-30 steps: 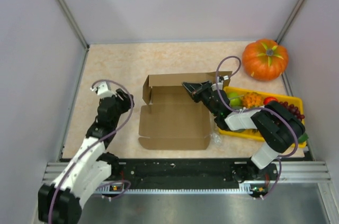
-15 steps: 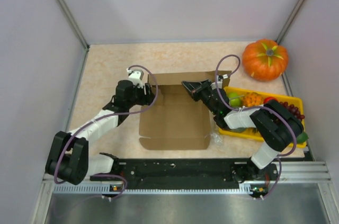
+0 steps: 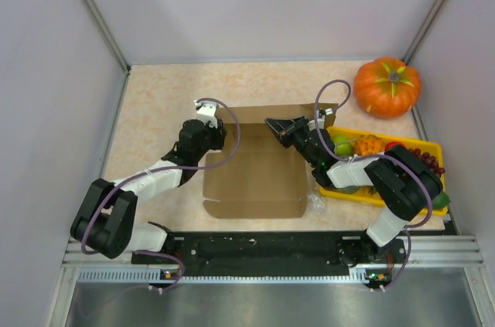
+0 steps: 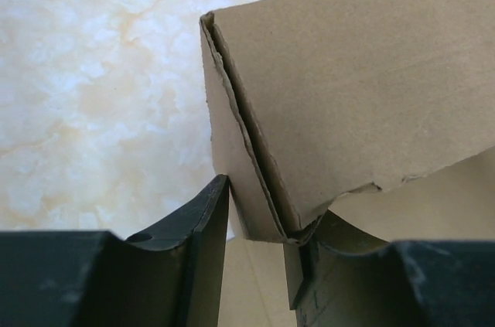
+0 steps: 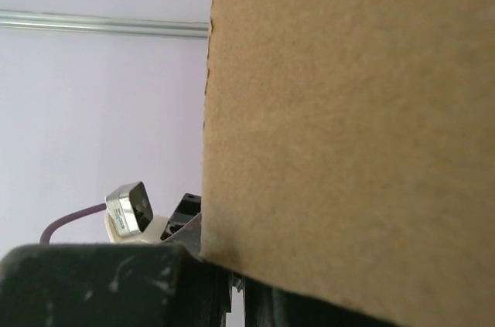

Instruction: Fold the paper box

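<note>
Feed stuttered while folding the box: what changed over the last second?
The left fingers swung from just left of the box over to its back-left corner and now straddle it, grip unclear. Unchanged: right fingers shut on the box's back wall, pumpkin, tray.

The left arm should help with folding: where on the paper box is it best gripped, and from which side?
Grip the paper box at its raised back-left corner, coming from the left, one finger on each face. That upright folded edge is thin and stands off the table, while the base lies flat.
</note>
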`<state>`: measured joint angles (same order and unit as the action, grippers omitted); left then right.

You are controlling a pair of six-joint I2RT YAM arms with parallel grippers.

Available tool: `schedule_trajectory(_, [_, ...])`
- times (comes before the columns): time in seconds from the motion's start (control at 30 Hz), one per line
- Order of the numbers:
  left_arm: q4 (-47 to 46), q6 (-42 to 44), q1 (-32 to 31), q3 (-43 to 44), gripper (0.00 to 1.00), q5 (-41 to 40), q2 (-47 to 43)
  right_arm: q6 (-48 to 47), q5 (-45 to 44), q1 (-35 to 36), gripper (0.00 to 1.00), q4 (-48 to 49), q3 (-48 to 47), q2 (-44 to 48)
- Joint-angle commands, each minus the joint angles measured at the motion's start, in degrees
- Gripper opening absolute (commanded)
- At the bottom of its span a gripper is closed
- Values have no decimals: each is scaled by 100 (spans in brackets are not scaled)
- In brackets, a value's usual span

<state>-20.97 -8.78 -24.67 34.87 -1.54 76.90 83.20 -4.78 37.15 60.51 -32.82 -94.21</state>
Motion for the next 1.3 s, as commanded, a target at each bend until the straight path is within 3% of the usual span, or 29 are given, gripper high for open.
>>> schedule_trajectory(0.0, [-1242,-80,-117,-156,37,-768,88,-208,302,-6,0,-312,-93,-176])
schedule_trajectory(0.07, [-1383,-247,-196,-209,46,-1242,149,-173,310,-14,0,-347,-128,-176])
schedule_trajectory(0.2, [-1831,-546,-232,-455,47,-1744,299,-67,363,-6,0,-417,-216,-176])
schedule_trajectory(0.3, [-1736,-836,-398,-350,41,-2296,439,29,346,-6,0,-470,-216,-159])
schedule_trajectory(0.33, [-1726,-828,-529,-315,36,-2463,492,65,328,-6,0,-461,-216,-141])
schedule_trajectory(0.37, [-1604,-958,-609,-254,23,-3065,623,65,328,-6,0,-487,-216,-124])
schedule_trajectory(0.47, [-604,-1406,-908,334,0,-4175,1105,179,267,3,0,-540,-164,-62])
schedule_trajectory(0.5, [-218,-1643,-969,745,0,-5049,1255,223,214,12,0,-593,-137,-27])
schedule_trajectory(0.53, [699,-1941,-1040,940,0,-5284,1405,284,170,21,0,-654,-120,8])
schedule_trajectory(0.57, [987,-2431,-1058,1056,0,-5373,1519,311,135,38,0,-698,-76,61])
schedule_trajectory(0.7, [647,-2532,-1137,863,0,-5629,1635,364,117,100,0,-778,-128,35])
schedule_trajectory(0.8, [-28,-2174,-1128,706,0,-5165,1626,381,170,100,0,-734,-163,-18])
schedule_trajectory(0.9, [-197,-2093,-1128,503,33,-4646,1372,311,179,100,0,-734,-181,-27])
schedule_trajectory(0.93, [-188,-2137,-1128,433,50,-4462,1267,285,179,100,0,-699,-181,-36])
schedule_trajectory(1.1, [-600,-1909,-1093,-313,70,-3434,195,153,275,73,0,-584,-225,-80])
schedule_trajectory(1.27, [-505,-1935,-944,-823,74,-2598,-833,65,275,56,0,-497,-287,-106])
